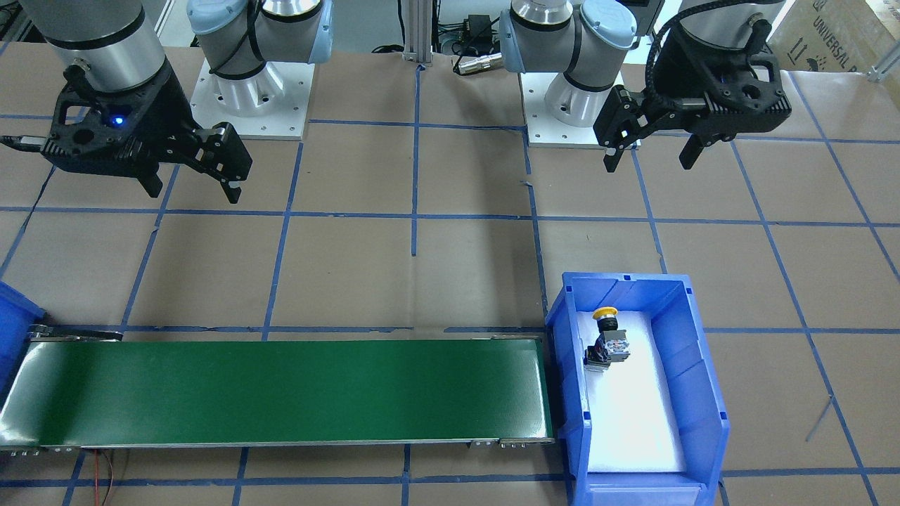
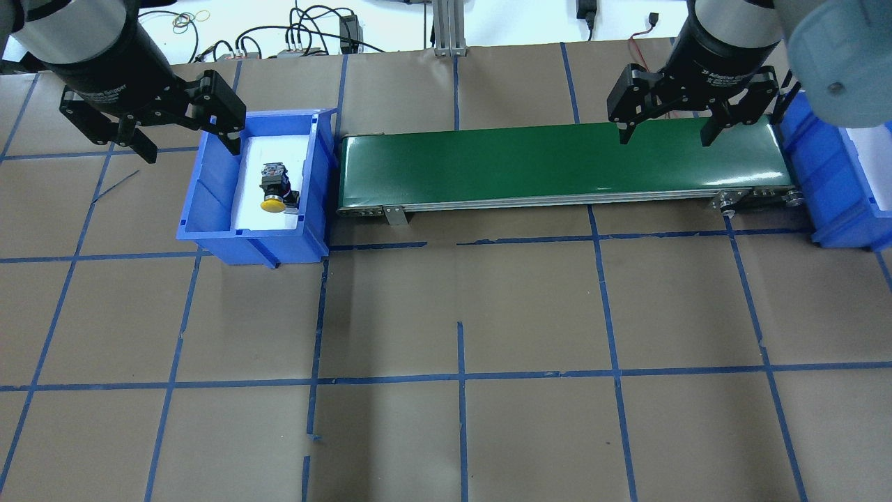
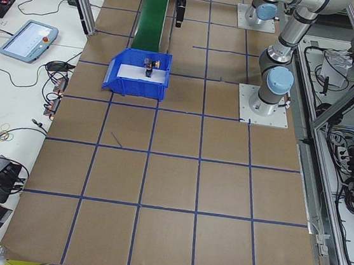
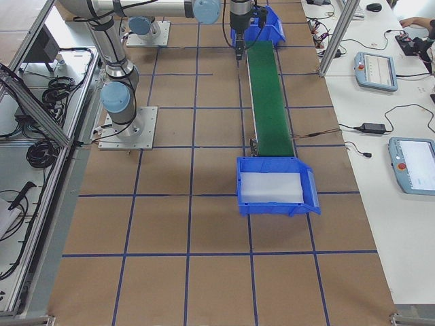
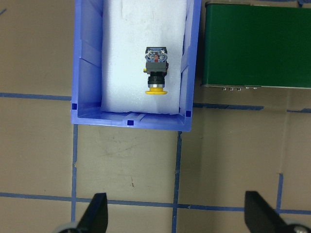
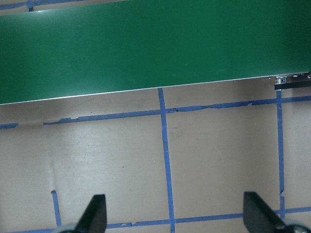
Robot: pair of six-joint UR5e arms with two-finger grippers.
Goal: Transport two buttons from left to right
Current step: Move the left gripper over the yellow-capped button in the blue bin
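Observation:
One button (image 2: 274, 188) with a yellow mushroom cap and a black-and-grey block lies on its side on the white liner of the left blue bin (image 2: 209, 181), also seen as the button (image 1: 606, 336) and the button (image 5: 156, 73). My left gripper (image 2: 189, 150) hangs open and holds nothing, high over the table on the robot's side of that bin (image 5: 87, 58); it is the right-hand gripper in the front view. My right gripper (image 2: 665, 137) is open with nothing in it, high near the right end of the green conveyor belt (image 2: 557, 160).
The belt (image 1: 281, 390) runs between the left bin (image 1: 703, 365) and a second blue bin (image 2: 829, 181) with a white liner at its right end. Brown table paper with blue tape lines surrounds them. Tablets and cables lie on the side bench (image 4: 380, 71).

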